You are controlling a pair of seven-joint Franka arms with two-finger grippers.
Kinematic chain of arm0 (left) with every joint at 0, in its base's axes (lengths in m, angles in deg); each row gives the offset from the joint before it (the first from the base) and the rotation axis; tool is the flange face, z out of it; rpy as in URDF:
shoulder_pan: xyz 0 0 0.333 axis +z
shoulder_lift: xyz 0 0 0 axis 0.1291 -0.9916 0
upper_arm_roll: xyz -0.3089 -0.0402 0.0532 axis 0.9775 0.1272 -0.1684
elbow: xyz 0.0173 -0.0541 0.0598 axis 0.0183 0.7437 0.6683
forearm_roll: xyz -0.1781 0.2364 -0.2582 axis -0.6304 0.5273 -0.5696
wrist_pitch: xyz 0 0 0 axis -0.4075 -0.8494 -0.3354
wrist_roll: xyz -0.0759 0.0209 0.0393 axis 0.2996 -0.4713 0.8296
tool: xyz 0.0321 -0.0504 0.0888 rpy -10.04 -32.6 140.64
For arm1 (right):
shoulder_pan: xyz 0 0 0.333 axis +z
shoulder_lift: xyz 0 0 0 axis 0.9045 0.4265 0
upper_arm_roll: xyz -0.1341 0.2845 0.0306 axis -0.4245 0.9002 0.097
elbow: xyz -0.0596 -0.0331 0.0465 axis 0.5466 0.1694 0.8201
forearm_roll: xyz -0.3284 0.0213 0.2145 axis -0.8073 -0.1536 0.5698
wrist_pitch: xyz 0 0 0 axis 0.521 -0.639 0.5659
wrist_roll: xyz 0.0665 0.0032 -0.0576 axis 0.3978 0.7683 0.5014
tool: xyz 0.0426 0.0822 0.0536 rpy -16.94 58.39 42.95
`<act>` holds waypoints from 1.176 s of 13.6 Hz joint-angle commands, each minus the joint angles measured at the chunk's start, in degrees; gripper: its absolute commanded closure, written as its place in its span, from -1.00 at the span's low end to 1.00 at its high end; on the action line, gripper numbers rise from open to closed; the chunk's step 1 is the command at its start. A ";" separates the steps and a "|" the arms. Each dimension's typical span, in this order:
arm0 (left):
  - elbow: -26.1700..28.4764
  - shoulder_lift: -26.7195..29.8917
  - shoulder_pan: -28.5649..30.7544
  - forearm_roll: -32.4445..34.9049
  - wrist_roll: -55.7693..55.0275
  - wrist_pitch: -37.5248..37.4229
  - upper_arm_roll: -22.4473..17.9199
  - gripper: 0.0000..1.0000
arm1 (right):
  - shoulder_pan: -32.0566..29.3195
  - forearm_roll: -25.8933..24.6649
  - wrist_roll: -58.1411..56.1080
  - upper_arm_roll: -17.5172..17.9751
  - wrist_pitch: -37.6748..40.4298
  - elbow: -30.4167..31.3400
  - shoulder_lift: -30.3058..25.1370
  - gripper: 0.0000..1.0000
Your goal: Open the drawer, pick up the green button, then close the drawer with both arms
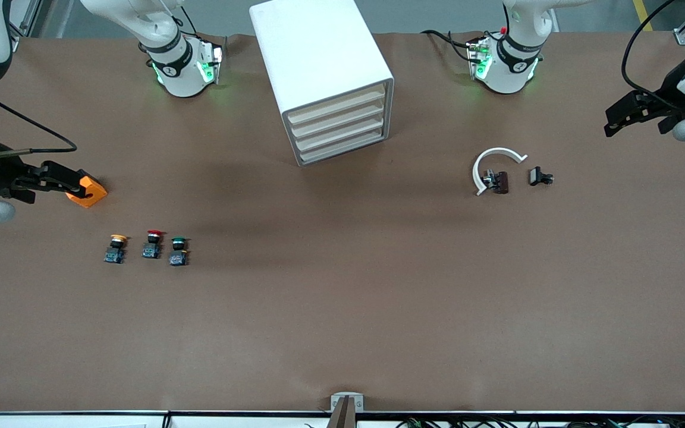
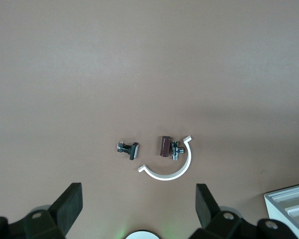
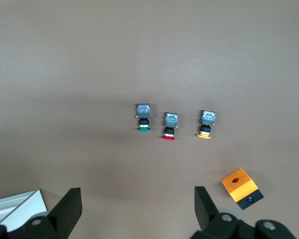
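Observation:
The white cabinet [image 1: 319, 53] stands mid-table between the two arm bases, all four cream fronts flush. Its bottom drawer [image 1: 342, 150] is shut. The green-capped button [image 1: 178, 251] [image 3: 143, 117] stands on the table toward the right arm's end, nearer to the front camera than the cabinet. It is the end one of a row with a red-capped [image 1: 153, 244] and a yellow-capped one [image 1: 116, 248]. My right gripper [image 1: 72, 183] [image 3: 138, 204] hangs open and empty over the table by an orange block. My left gripper [image 1: 615, 122] [image 2: 138, 206] hangs open and empty at the left arm's end.
An orange block [image 1: 88, 191] [image 3: 241, 188] lies beside the right gripper. Toward the left arm's end lie a white curved clip [image 1: 491, 163] [image 2: 172, 167], a brown fitting [image 1: 499, 182] [image 2: 164, 147] and a small black part [image 1: 539, 176] [image 2: 129, 149].

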 commanded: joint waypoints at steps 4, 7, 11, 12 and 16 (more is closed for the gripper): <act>0.22 0.75 0.55 -0.97 1.24 0.43 0.36 -1.00 | -0.11 -0.50 -0.28 0.24 0.50 -1.29 0.05 -1.00; 0.22 0.66 0.55 -0.97 1.24 0.43 0.45 -1.00 | 0.41 -1.81 -0.19 0.50 0.41 -1.29 0.14 -1.00; 0.22 0.66 0.46 -0.97 1.24 0.52 0.45 -1.00 | 0.50 -2.00 -0.19 0.50 0.41 -1.29 0.14 -1.00; 0.39 0.57 0.46 -0.97 1.24 0.52 0.45 -1.00 | 0.50 -2.00 -0.19 0.50 0.41 -1.29 0.14 -1.00; 0.05 0.40 0.46 -0.88 1.15 0.52 0.54 -1.00 | 0.59 -1.91 -0.19 0.59 0.41 -1.29 0.23 -1.00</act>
